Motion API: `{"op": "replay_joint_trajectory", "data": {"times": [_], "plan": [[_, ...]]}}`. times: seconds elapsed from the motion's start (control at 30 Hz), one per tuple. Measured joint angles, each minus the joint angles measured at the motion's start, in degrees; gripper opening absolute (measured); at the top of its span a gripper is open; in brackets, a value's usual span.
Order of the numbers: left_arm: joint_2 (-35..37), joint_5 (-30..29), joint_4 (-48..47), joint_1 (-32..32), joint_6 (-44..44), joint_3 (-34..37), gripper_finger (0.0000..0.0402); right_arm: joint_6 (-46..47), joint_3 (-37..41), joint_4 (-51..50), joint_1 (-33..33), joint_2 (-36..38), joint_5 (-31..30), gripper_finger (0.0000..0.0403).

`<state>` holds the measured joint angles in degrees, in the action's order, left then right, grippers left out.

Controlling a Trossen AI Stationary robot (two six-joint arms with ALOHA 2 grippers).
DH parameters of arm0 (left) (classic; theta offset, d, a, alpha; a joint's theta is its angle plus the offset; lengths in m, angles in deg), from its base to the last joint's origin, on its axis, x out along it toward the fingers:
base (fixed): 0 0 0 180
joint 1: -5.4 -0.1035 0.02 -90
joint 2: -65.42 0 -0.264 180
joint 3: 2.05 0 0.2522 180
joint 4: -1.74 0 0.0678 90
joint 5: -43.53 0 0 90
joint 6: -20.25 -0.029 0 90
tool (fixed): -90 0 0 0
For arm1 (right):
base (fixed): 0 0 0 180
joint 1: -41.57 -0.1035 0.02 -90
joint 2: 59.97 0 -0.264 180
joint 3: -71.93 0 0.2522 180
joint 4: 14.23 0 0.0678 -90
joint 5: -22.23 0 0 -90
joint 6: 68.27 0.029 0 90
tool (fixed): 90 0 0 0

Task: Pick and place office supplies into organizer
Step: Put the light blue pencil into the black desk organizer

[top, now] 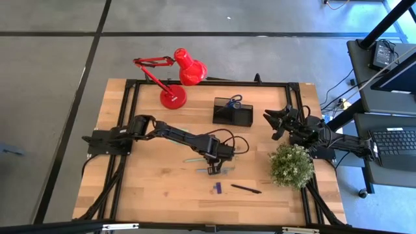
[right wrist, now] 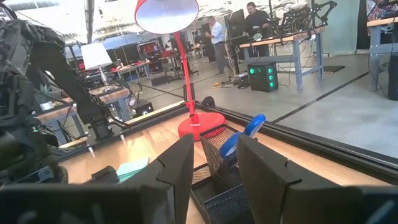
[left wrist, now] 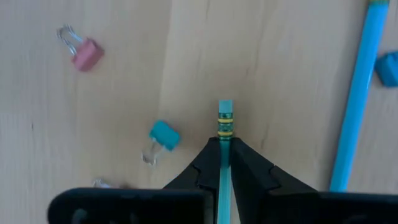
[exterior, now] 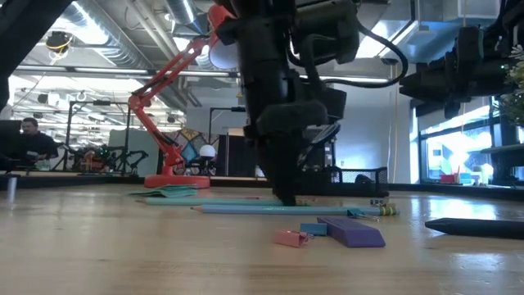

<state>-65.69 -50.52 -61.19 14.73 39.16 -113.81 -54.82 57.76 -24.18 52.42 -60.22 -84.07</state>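
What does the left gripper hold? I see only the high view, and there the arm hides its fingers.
Observer: The left wrist view shows the left gripper shut on a teal pencil, close to its eraser end.
Operator: Does something small lie near it?
Observer: Yes, a blue binder clip lies beside the pencil and does not touch it.
Operator: And the right gripper?
Observer: The right wrist view shows the right gripper open and facing the organizer.

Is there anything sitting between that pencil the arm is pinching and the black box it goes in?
Yes, there is. The left gripper is shut on the pencil, and the table runs from there up to the organizer. Some clips lie in between.
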Motion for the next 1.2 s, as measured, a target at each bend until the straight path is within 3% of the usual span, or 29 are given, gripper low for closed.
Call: {"op": "replay_joint_trajectory", "data": {"times": [0.6,0.93,1.2], "plan": [[0.24,-0.31,-5.0,1.69,-1.45,0.0,0.0021,0.04,0.0,-0.2,0.0,0.02,1.53,0.0126],[1.63,1.34,-5.65,1.11,-1.06,0.22,0.0067,0.04,0.0,-0.22,0.0,0.01,1.52,0.0126],[1.79,4.82,-6.01,-0.51,-2.25,0.28,0.0077,0.02,0.0,-0.22,0.01,0.02,1.51,0.0126]]}}
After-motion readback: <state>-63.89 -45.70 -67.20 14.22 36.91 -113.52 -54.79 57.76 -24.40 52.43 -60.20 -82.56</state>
